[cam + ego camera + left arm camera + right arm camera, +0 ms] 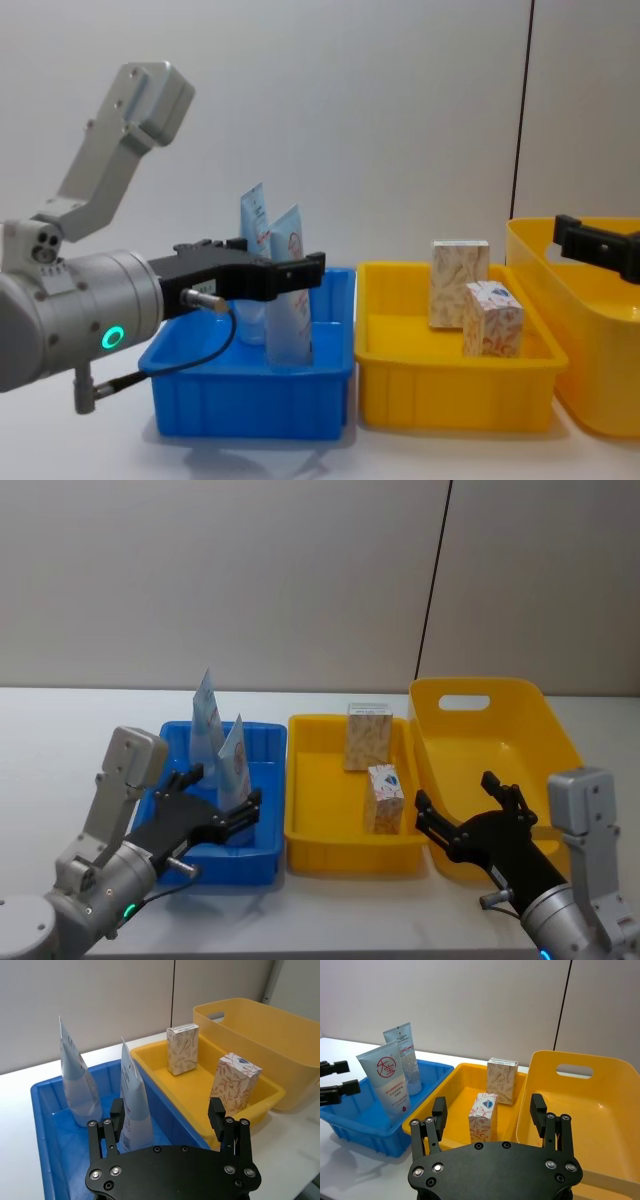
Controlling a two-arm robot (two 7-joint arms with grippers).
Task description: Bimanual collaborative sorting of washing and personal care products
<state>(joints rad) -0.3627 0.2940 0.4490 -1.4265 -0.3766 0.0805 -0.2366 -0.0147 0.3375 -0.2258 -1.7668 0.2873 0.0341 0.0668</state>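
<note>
Two light-blue tubes stand upright in the blue bin [262, 852]: the larger tube [235, 763] with a red circle logo [387, 1069] nearer me, the slimmer tube [207, 723] behind it. My left gripper [225, 788] hovers open at the bin's front, and the larger tube [132, 1102] stands just ahead of it, close to one finger. Two speckled boxes stand in the yellow tray [345, 848], one box [367, 737] at the back and one box [385, 798] nearer. My right gripper [455, 793] is open and empty, raised in front of tray and basket.
A large yellow basket [500, 742] with a handle slot stands at the right, touching the yellow tray. The blue bin and yellow tray sit side by side on a white table [60, 740]. A grey wall rises behind, and free tabletop lies to the left.
</note>
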